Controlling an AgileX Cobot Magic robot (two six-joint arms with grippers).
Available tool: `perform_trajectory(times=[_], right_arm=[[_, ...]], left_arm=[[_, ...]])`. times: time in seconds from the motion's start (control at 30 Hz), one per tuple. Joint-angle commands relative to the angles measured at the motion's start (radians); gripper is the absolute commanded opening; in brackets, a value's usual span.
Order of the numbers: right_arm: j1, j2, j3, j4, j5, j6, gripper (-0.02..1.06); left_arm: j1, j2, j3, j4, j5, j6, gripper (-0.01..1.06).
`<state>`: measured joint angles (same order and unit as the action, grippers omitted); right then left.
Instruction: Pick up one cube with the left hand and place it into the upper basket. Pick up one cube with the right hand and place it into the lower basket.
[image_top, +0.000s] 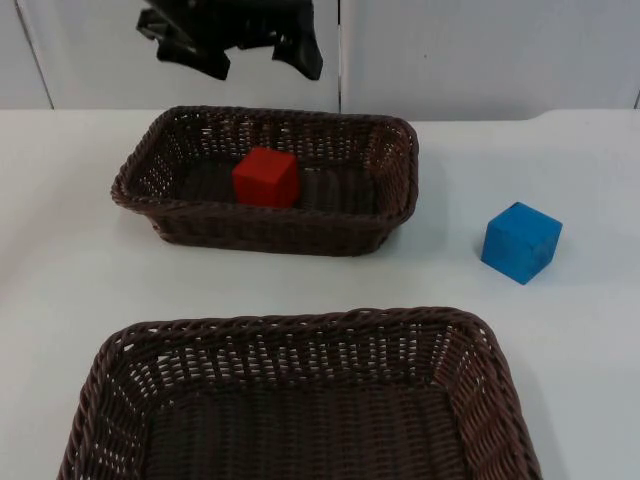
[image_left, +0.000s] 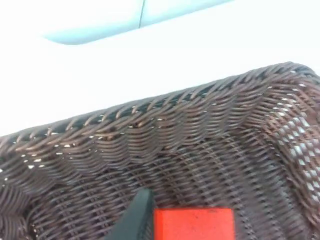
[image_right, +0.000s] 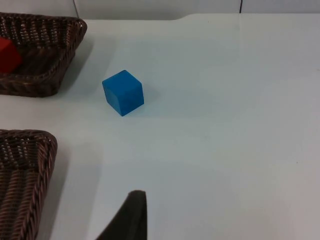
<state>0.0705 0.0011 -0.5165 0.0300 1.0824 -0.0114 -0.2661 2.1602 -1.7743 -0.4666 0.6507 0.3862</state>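
We judge the right tool (image_right: 131, 215), whose opening we cannot tell, risks nudging the blue plastic cube (image_top: 521, 242), resting on the white worktop (image_top: 60, 270) at three o'clock of the upper brown wicker basket (image_top: 285, 228) holding the red cube (image_top: 267, 178), instead of carrying it to the lower brown wicker basket (image_top: 300, 330), while the left tool (image_top: 235, 40), opening also unclear, hovers above.

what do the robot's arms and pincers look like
The left arm is glossy black with angular, faceted housings. Its pincer's fingertip is a dark, tapered, matte wedge. The right pincer's fingertip is the same black, narrowing to a blunt tip. No markings or coloured parts are visible.
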Motion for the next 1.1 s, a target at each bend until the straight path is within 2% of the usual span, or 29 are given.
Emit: perform_trajectory(times=[0.0, 0.23, 0.6, 0.87, 1.07], right_arm=[[-0.005, -0.001, 0.000, -0.001, -0.003, -0.004, 1.05], [-0.005, -0.001, 0.000, -0.001, -0.003, -0.004, 1.05], [-0.005, -0.001, 0.000, -0.001, -0.003, -0.004, 1.05], [-0.005, -0.001, 0.000, -0.001, -0.003, -0.004, 1.05], [-0.005, -0.001, 0.000, -0.001, -0.003, -0.004, 1.05]], left_arm=[[0.000, -0.052, -0.005, 0.008, 0.036, 0.003, 1.00], [0.000, -0.106, -0.005, 0.003, 0.075, -0.026, 1.00], [0.000, -0.220, -0.005, 0.011, 0.208, -0.026, 1.00], [0.000, -0.295, -0.003, 0.006, 0.252, -0.034, 1.00], [0.000, -0.368, 0.080, 0.008, 0.226, -0.036, 1.00]])
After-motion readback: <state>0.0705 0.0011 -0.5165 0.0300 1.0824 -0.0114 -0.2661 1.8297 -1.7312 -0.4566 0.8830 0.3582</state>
